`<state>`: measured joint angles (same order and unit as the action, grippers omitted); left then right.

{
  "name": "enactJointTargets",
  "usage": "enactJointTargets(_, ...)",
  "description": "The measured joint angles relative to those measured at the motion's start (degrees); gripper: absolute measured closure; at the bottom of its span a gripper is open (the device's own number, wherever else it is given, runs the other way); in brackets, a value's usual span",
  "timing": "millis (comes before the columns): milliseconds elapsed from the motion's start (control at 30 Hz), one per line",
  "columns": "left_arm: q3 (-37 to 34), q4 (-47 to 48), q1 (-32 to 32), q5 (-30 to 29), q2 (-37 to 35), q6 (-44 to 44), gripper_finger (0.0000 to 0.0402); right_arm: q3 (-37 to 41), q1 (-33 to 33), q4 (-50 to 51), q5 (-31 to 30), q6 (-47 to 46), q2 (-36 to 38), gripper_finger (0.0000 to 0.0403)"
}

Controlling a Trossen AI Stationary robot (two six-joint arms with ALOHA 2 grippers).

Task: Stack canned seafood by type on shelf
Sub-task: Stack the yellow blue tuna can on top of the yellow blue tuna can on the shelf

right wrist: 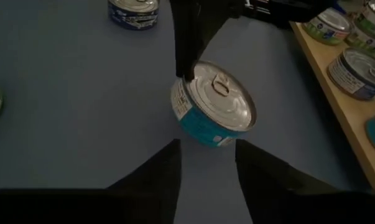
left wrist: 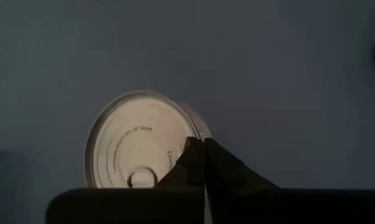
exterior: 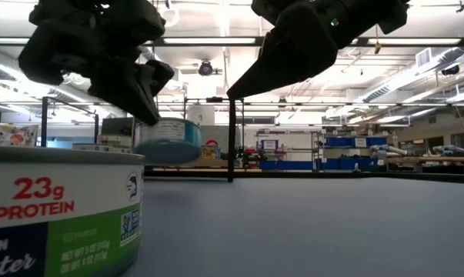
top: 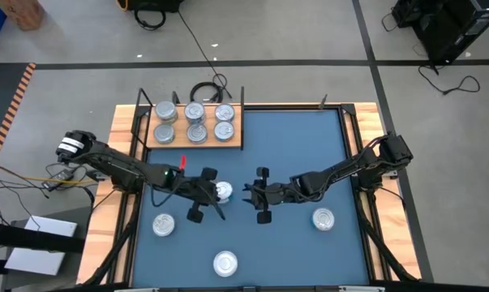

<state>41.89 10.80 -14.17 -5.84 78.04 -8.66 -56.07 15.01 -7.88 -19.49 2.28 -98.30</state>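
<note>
While the left gripper point(top: 214, 195) is pinched shut on the rim of a tin point(right wrist: 213, 104), that tin is held tilted, lifted clear of the mat point(top: 293, 138) near the middle. Just beside it, the right gripper point(top: 262, 195) is seen with fingers spread and nothing between them. More than six tins are parked on the shelf point(top: 194, 143) at the far left corner, and three more are left loose on the mat.

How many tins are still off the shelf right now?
4: one pinched by the left tool at mat centre, tin; others at front-left, front-centre, right. None seem hidden.
</note>
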Motion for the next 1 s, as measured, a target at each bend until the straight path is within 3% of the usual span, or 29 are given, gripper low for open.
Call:
enactJointTargets(300,0.0,-6.5,2.3,2.1,0.0,3.5,0.0401,0.0,0.9,-1.2,-1.1,6.7,-1.7,0.0229)
enactJointTargets(700,0.0,-10.9,4.1,2.1,0.0,9.3,0.0401,-7.0,5.0,2.3,-18.4,20.3,-6.6,0.0168)
enactJointTargets(1000,0.0,-13.4,5.1,2.1,0.0,13.7,0.0401,-7.6,5.1,3.1,-19.0,26.3,-6.6,0.0140)
